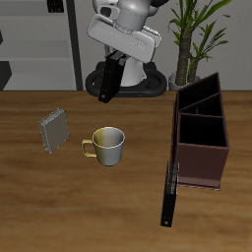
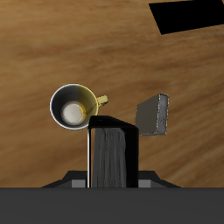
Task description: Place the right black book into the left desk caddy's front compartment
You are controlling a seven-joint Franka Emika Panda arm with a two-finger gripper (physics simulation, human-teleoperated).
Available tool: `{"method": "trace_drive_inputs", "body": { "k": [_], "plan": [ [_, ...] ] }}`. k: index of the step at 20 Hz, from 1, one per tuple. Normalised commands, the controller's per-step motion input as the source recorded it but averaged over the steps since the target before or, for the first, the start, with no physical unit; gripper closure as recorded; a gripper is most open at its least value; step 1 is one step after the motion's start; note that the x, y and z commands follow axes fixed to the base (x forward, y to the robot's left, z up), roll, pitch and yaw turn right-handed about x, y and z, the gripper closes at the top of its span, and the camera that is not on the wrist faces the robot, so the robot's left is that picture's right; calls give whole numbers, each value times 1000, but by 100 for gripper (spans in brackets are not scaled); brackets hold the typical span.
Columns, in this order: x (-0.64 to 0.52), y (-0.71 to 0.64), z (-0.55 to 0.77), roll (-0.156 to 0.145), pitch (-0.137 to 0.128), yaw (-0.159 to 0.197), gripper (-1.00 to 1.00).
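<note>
Hanging upright in the air, the right black book (image 1: 109, 81) is being pinched by the hand (image 1: 111, 61), well above the bench (image 1: 39, 197) and well apart from the left desk caddy (image 1: 202, 133). So the pickup is looking done, while carrying and lowering it into the caddy's front compartment are remaining. Nearer the caddy, a mug (image 1: 106, 145) is standing beside a grey book (image 1: 54, 129); another black book (image 1: 169, 195) is standing upright beside the caddy.
</note>
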Motion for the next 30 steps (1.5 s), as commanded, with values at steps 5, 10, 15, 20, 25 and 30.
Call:
{"method": "trace_drive_inputs", "body": {
  "k": [5, 10, 15, 20, 25, 30],
  "plan": [
    [-85, 551, -174, 58, 11, 45, 100],
    [-93, 394, -77, 33, 1, -8, 100],
    [26, 365, -123, 3, 43, -10, 100],
    [14, 469, -124, 86, 37, 18, 100],
    [-30, 400, -17, 62, 9, 1, 100],
    [27, 214, -87, 26, 23, 15, 100]
  ]
}}
